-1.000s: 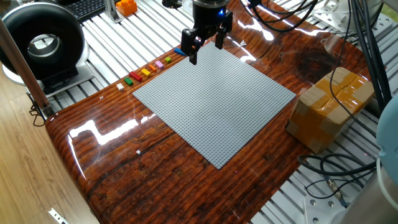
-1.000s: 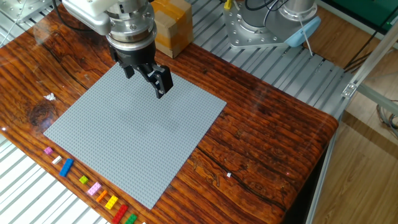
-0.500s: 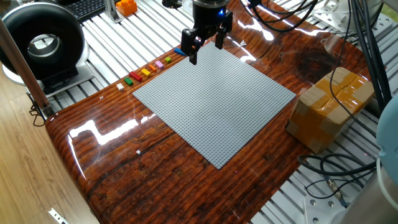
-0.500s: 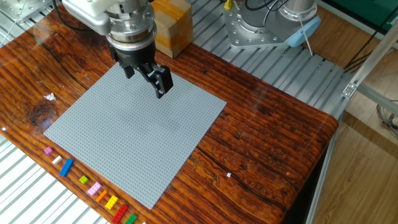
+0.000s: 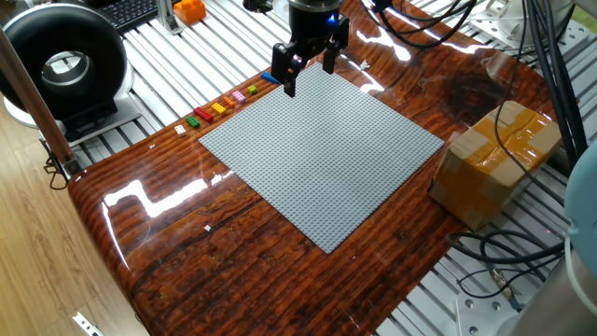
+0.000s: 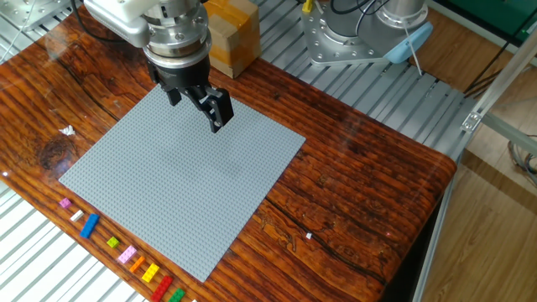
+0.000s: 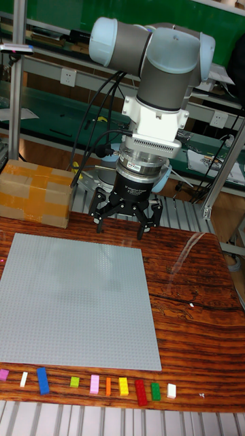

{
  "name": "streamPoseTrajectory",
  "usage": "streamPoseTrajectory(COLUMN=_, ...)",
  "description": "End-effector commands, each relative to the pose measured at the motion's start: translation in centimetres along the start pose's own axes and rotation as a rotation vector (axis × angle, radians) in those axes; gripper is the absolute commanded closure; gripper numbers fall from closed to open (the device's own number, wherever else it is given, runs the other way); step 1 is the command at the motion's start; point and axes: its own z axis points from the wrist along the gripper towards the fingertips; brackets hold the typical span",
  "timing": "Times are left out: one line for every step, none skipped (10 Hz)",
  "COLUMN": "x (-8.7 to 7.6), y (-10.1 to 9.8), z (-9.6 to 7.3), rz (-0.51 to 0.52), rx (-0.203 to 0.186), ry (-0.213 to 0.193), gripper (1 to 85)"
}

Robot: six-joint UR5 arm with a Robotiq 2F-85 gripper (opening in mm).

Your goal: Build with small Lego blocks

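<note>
While the end effector (image 7: 122, 225) hangs over the far edge of the baseplate (image 7: 75, 300), you can see its two black fingers spread wide with nothing between them. From the tall fixed view it sits at about 1 o'clock of the plate, under a ribbed metal wrist ring and a grey, rounded arm. The fingertips do not touch the studs.

The small Lego blocks (image 7: 94, 385) lie at 6 o'clock of the plate, just beside its near edge, in a single row on the counter (image 7: 190, 320). They are tiny, rectangular, glossy plastic pieces set apart from one another. From 9 o'clock to 3 o'clock the colours run pink, white, blue, lime, pink, orange, yellow, red, green and white. The blue and red ones look longer than the rest. None rests on the plate.

The baseplate is a flat, matt grey square, finely studded all over and bare. The counter under it is dark reddish wood with a strong wavy grain and a shiny lacquer that mirrors the lights. At 11 o'clock of the plate stands a cardboard box (image 7: 37, 194), blocky and wrapped in yellowish tape, well apart from the blocks.

From the other fixed view, the end effector (image 6: 197, 109) and the row (image 6: 127, 254) sit at opposite edges of the plate.
</note>
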Motion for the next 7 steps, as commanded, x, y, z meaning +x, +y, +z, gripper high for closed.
streamPoseTrajectory(x=3.5, y=-3.22, z=-0.46, rz=0.192, rx=0.146, ry=0.122, gripper=84.7)
streamPoseTrajectory(x=3.33, y=-3.19, z=-0.23, rz=0.199, rx=0.145, ry=0.11, gripper=84.7)
streamPoseTrajectory(x=3.28, y=-3.05, z=-0.14, rz=0.206, rx=0.139, ry=0.107, gripper=84.7)
streamPoseTrajectory(x=3.32, y=-2.96, z=-0.12, rz=0.209, rx=0.137, ry=0.109, gripper=84.7)
streamPoseTrajectory(x=3.32, y=-2.85, z=-0.03, rz=0.21, rx=0.13, ry=0.108, gripper=84.7)
streamPoseTrajectory(x=3.25, y=-2.63, z=0.07, rz=0.211, rx=0.121, ry=0.105, gripper=84.7)
streamPoseTrajectory(x=3.21, y=-2.6, z=0.08, rz=0.21, rx=0.119, ry=0.104, gripper=84.7)
